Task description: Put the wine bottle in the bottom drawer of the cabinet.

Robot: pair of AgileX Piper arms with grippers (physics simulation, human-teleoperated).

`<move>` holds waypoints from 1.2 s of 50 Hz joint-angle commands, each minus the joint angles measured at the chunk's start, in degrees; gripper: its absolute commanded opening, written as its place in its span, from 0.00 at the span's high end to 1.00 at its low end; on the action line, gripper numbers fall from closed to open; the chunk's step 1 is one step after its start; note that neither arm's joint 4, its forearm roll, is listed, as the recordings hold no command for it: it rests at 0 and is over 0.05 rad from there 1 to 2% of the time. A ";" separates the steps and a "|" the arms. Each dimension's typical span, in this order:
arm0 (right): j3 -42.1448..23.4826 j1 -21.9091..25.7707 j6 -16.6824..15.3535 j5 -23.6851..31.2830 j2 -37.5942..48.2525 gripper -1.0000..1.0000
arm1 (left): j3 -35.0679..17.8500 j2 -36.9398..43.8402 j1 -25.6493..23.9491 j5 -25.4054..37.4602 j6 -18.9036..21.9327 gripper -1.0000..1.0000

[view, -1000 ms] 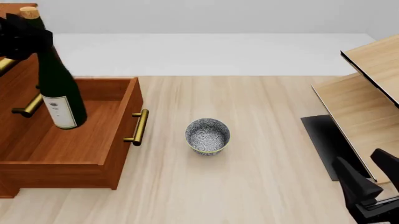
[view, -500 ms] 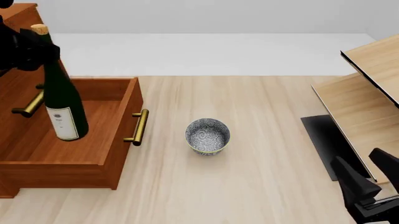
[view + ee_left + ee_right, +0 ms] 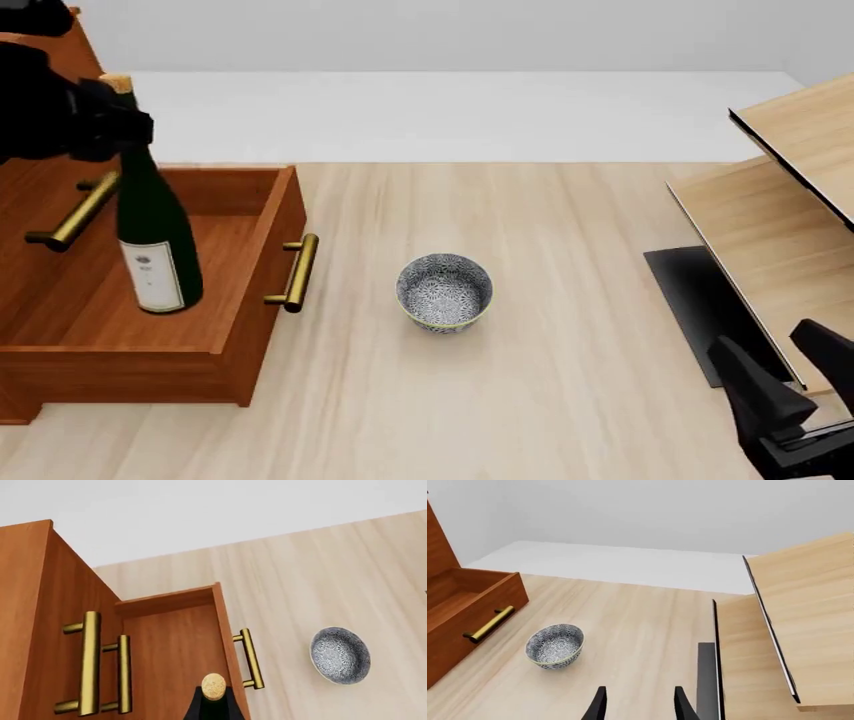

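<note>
While gripped at the neck by the left gripper (image 3: pixel 118 120), bottle (image 3: pixel 155 240) upright above the open drawer (image 3: pixel 200 340), left of bowl (image 3: pixel 445 290). Right gripper (image 3: pixel 637 705) open, empty.

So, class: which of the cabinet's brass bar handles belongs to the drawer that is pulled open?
The brass bar handle nearest the patterned bowl: it sits on the open reddish-brown wooden bottom drawer, unlike the handle on the cabinet's face behind.

A pale wooden tabletop (image 3: pixel 574 400) is carrying a patterned bowl (image 3: pixel 445 291) mid-frame, the cabinet (image 3: pixel 40 180) at left, and a slanted shelf unit (image 3: pixel 787 200) at right.
</note>
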 commanded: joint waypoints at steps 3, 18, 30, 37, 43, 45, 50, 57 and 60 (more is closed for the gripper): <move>0.00 -0.06 -0.21 -0.44 0.31 0.00 | 1.92 -1.22 -0.55 -1.69 -0.21 1.00; 0.00 -0.05 -0.28 0.30 -0.48 0.00 | 3.92 -1.00 0.33 -3.14 0.14 1.00; 0.00 0.01 -0.36 0.00 -0.11 0.00 | 5.67 -3.05 1.13 -2.74 0.55 1.00; 0.00 0.03 -0.40 -0.20 0.13 0.00 | 6.95 -3.01 0.96 -3.31 1.30 1.00; 0.00 0.08 -0.31 -0.49 0.34 0.00 | 6.81 -2.68 -0.70 -3.71 -1.85 1.00; 0.00 0.08 -0.33 -0.61 0.48 0.00 | 7.06 -2.66 -0.61 -3.90 -1.53 1.00; 0.00 0.10 -0.33 -0.30 0.14 0.00 | 7.74 -2.13 -0.88 -4.74 -2.36 1.00; 0.00 0.03 -0.38 -0.63 0.45 0.00 | 7.93 -0.60 -1.19 -5.81 -3.14 1.00; 0.00 -0.02 -0.37 -0.41 0.27 0.00 | 7.46 -0.16 -1.12 -5.84 -3.59 1.00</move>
